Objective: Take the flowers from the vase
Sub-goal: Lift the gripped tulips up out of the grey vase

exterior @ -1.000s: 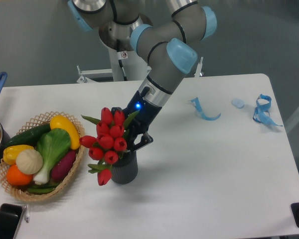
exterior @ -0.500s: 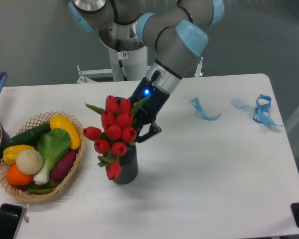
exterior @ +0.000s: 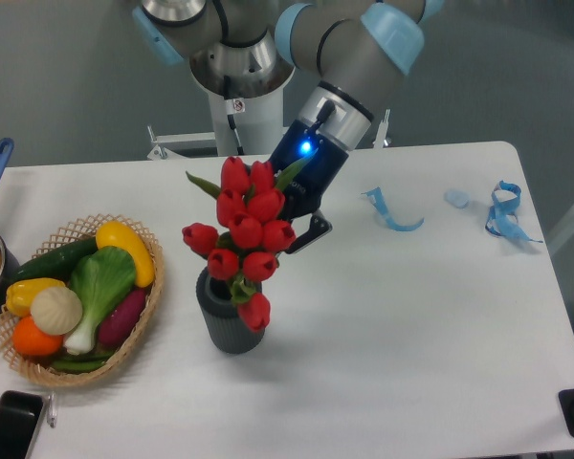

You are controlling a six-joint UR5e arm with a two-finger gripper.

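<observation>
Red tulip buds crowd the middle of our view: the flowers hang tilted above and in front of the vase, the lowest bud overlapping its mouth, and we cannot tell whether the stems are fully out of it. The pincer sits right behind the bunch, mostly hidden by buds and leaves; we see one dark finger jutting out on the right, and the pincer appears clamped on the bunch, carrying it. The ribbed dark grey vase stands upright on the white table, just beside the wicker basket of vegetables on its left. Well apart, near the table's far right, lie a curled blue strip, a small pale blue piece and a blue ribbon.
</observation>
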